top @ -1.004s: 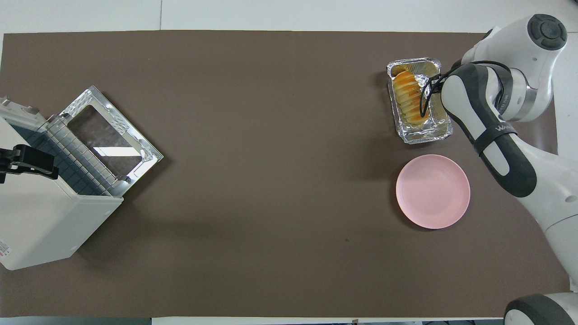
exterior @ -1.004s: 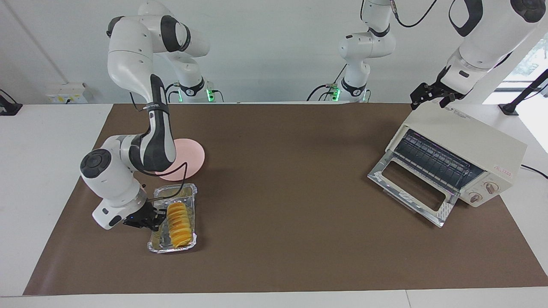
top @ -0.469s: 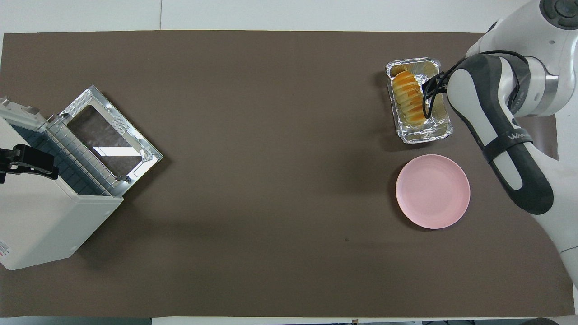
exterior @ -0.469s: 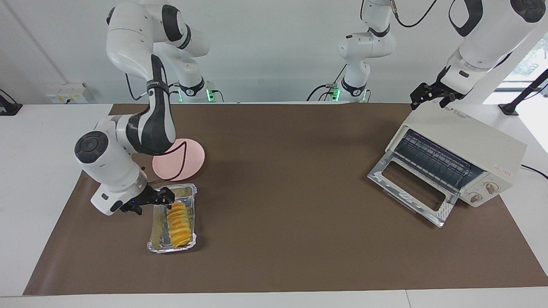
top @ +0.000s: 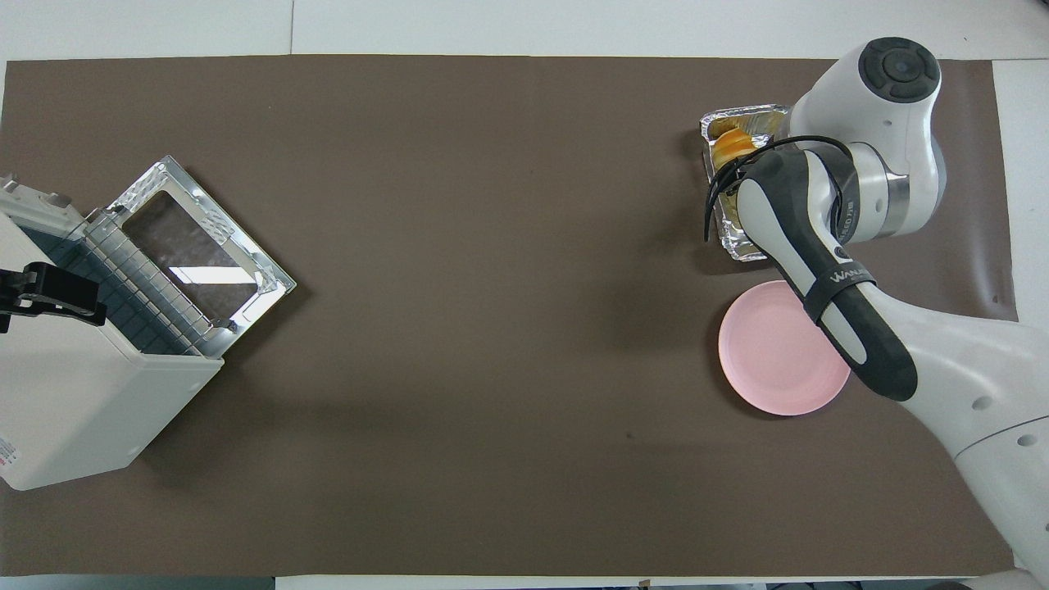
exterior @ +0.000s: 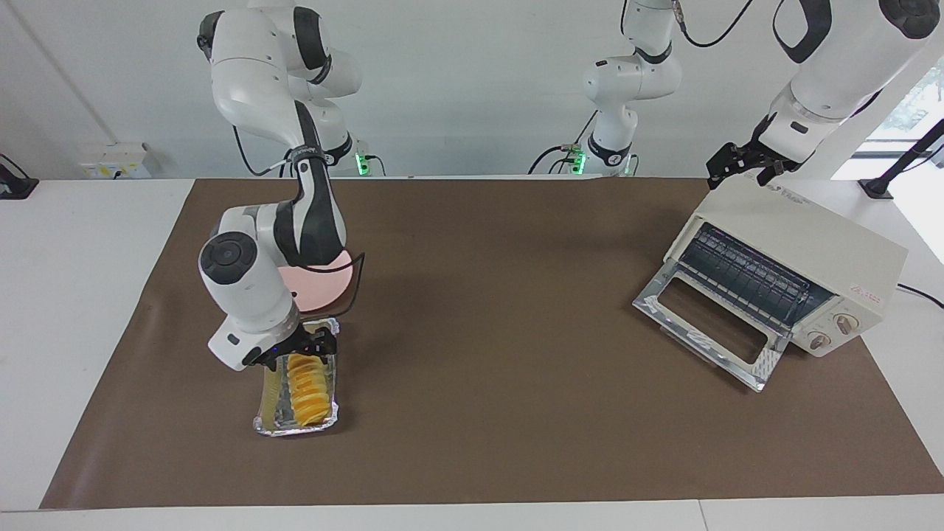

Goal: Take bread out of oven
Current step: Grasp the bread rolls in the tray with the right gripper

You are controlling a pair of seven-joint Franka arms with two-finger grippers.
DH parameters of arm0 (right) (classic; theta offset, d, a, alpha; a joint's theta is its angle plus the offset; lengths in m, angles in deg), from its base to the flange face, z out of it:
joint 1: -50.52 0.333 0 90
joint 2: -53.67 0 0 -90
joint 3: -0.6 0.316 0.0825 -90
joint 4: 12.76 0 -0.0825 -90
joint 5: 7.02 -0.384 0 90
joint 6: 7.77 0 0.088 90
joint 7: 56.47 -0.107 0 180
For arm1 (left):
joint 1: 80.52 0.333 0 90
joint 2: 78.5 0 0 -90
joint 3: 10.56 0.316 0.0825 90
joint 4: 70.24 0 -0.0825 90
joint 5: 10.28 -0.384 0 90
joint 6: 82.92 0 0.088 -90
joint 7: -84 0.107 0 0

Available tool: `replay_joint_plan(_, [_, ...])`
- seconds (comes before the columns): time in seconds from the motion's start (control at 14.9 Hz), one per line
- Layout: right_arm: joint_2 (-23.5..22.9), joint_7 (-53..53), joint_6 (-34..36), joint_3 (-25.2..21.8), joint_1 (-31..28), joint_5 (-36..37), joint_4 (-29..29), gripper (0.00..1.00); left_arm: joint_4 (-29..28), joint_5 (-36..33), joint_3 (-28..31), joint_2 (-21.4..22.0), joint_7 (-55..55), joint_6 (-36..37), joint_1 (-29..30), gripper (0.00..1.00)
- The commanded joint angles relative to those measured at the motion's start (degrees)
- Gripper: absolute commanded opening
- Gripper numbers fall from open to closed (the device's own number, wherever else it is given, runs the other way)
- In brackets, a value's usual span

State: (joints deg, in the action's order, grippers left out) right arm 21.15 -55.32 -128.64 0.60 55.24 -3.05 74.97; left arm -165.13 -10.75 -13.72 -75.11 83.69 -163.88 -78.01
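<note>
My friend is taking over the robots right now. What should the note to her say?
Right gripper: open, empty, over the foil tray.
Left gripper: open, waiting over the oven's top.
Bread: in the tray on the table, farther from the robots than the pink plate.
Oven: door open, at the left arm's end.
Done: bread is out.
Left: perhaps move the bread to the plate and shut the door.

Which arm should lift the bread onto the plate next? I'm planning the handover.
Right: its hand hangs open over the bread in the foil tray, beside the plate. The left hand waits over the oven.
</note>
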Motion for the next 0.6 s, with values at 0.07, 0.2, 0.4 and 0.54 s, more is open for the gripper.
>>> replay_joint_plan(0.07, [1.31,-0.80,-4.61,0.45,-0.59,1.48,4.01,1.00,-0.90,0.03,0.27,1.10,0.13,0.10,-0.23,1.00])
replay_joint_plan(0.2, [1.40,-1.41,-8.14,0.45,-0.68,1.48,5.61,1.00,-0.90,0.03,0.27,1.10,0.13,0.10,-0.23,1.00])
replay_joint_plan(0.4, [1.40,-2.12,-8.33,0.54,-0.77,1.39,5.61,0.83,-0.90,0.03,0.27,1.10,0.13,0.19,-0.23,1.00])
replay_joint_plan(0.54, [1.40,-2.12,-8.33,0.54,-1.03,1.31,5.52,0.15,-0.90,0.03,0.27,1.10,0.13,0.10,-0.23,1.00])
